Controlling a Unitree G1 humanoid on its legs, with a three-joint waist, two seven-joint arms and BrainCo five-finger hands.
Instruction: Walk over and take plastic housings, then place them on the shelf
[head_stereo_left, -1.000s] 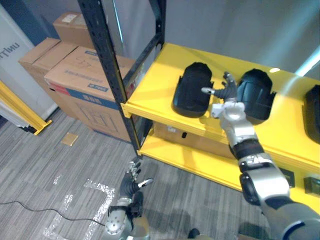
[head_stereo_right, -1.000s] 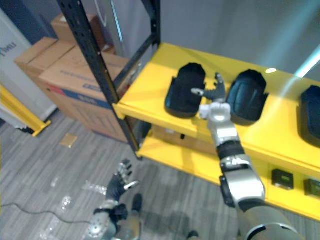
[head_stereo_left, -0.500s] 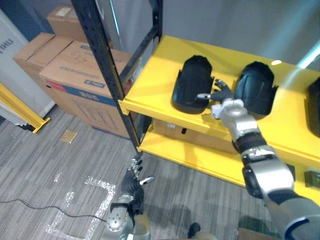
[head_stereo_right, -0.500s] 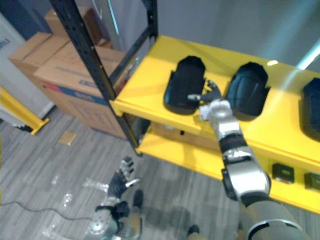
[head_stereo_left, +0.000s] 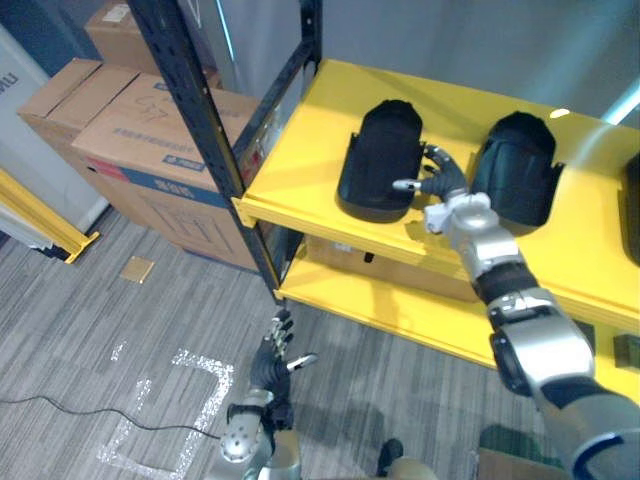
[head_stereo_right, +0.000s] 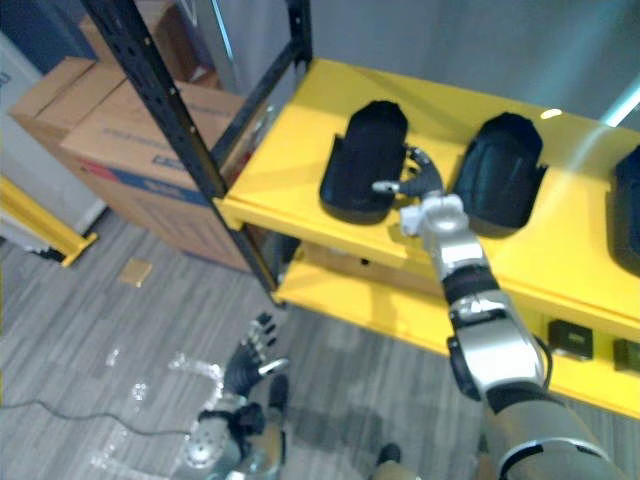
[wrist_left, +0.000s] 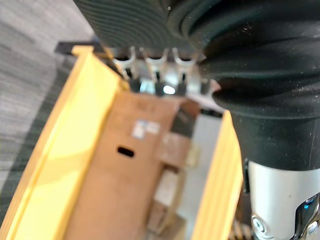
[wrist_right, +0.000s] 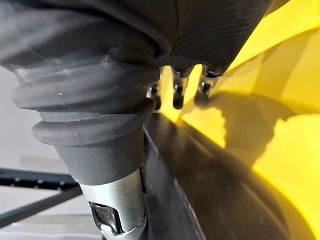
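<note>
Three black plastic housings lie on the yellow top shelf (head_stereo_left: 300, 160): a left housing (head_stereo_left: 380, 160), a middle housing (head_stereo_left: 518, 168), and a third housing (head_stereo_left: 632, 205) cut off at the right edge. My right hand (head_stereo_left: 445, 188) is open over the shelf between the left and middle housings, thumb at the left one's right edge, holding nothing. In the right wrist view its fingers (wrist_right: 177, 97) show against the yellow shelf, beside a dark housing. My left hand (head_stereo_left: 275, 358) hangs open low over the floor.
A black shelf upright (head_stereo_left: 200, 130) stands at the shelf's left corner. Cardboard boxes (head_stereo_left: 150, 140) are stacked left of it, beside a yellow barrier (head_stereo_left: 40, 215). A lower yellow shelf (head_stereo_left: 400, 310) holds a cardboard box (wrist_left: 130, 175) and small dark parts (head_stereo_right: 565, 340).
My right hand has come down a little between the left and middle housings. The view has shifted a little. My left hand still hangs open.
</note>
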